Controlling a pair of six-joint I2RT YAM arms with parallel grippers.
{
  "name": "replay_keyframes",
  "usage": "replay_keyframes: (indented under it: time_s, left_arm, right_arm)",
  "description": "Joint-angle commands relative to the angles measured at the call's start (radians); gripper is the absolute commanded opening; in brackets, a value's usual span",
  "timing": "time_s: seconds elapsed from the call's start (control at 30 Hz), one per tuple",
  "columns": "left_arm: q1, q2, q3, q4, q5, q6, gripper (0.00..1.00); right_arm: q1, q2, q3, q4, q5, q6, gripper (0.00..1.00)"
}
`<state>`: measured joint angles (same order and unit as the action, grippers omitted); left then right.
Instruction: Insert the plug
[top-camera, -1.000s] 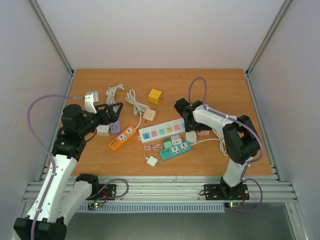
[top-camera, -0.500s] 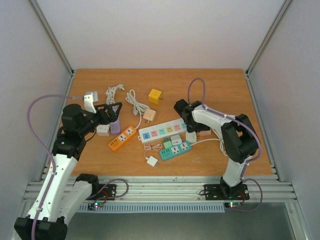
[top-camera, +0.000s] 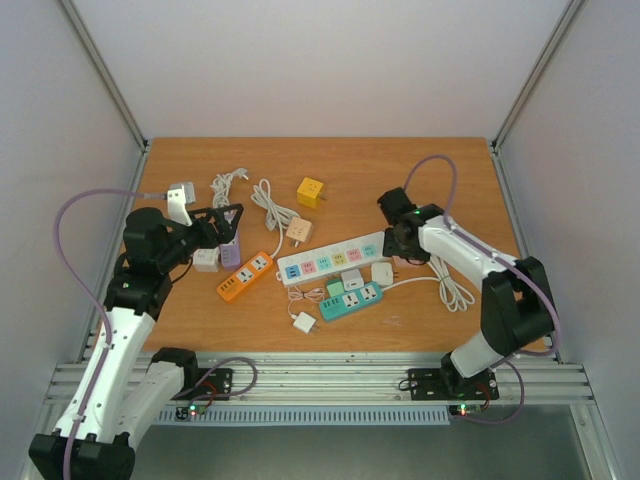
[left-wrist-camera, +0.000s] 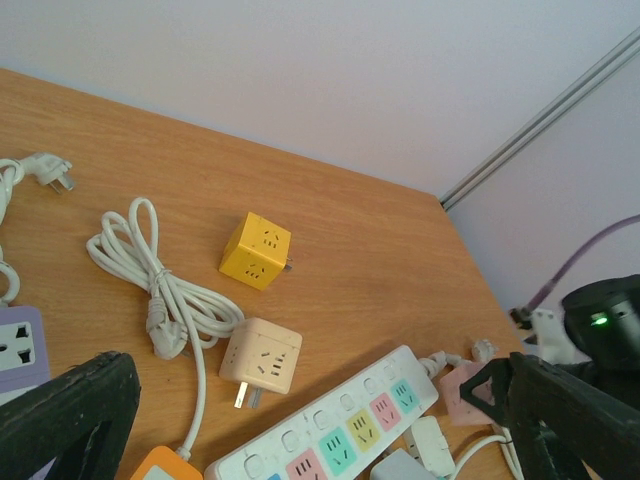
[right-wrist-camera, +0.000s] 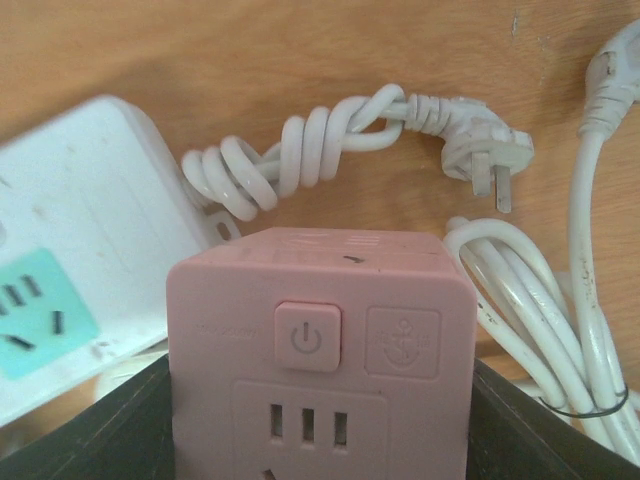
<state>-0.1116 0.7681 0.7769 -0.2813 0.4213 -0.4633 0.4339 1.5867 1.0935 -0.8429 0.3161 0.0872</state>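
Evidently mid-carry, the right gripper (top-camera: 400, 243) is clenched on the pink plastic cube adapter (right-wrist-camera: 318, 350) at the three-o'clock end of the long white power strip (top-camera: 330, 258); next, its plug likely needs lining up over a socket and pressing in, while the left gripper (top-camera: 222, 226) hangs released at nine o'clock.

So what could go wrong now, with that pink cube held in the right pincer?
The pink cube hides its own prongs, so the right pincer may miss the slots of the white power strip. The strip seems to lie loose and could slide when pushed. The knotted white cord close beside it could snag.
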Motion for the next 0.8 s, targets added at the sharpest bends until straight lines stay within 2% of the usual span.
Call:
replay_keyframes:
  time_s: [0.0, 0.1, 0.33, 0.53, 0.63, 0.77]
  left_arm:
    - [0.007, 0.006, 0.003, 0.023, -0.005, 0.012, 0.99]
    - [0.007, 0.010, 0.001, 0.031, 0.008, 0.007, 0.99]
    - [0.007, 0.027, -0.003, 0.043, 0.000, -0.058, 0.99]
    - [0.003, 0.059, -0.090, 0.187, 0.063, -0.302, 0.99]
    - [-0.010, 0.101, -0.147, 0.334, 0.124, -0.444, 0.99]
    - [-0.070, 0.169, -0.170, 0.455, 0.184, -0.524, 0.99]
  right_arm:
    - [-0.073, -0.114, -0.032, 0.097, -0.197, -0.008, 0.48]
    - [-0.116, -0.180, -0.044, 0.145, -0.324, -0.016, 0.48]
    - [-0.123, -0.251, -0.037, 0.258, -0.650, -0.046, 0.49]
    - [-0.121, -0.257, -0.072, 0.465, -0.962, 0.081, 0.49]
    - [-0.110, -0.240, -0.061, 0.517, -1.062, 0.137, 0.50]
    - [-0.059, -0.224, -0.052, 0.590, -1.145, 0.210, 0.50]
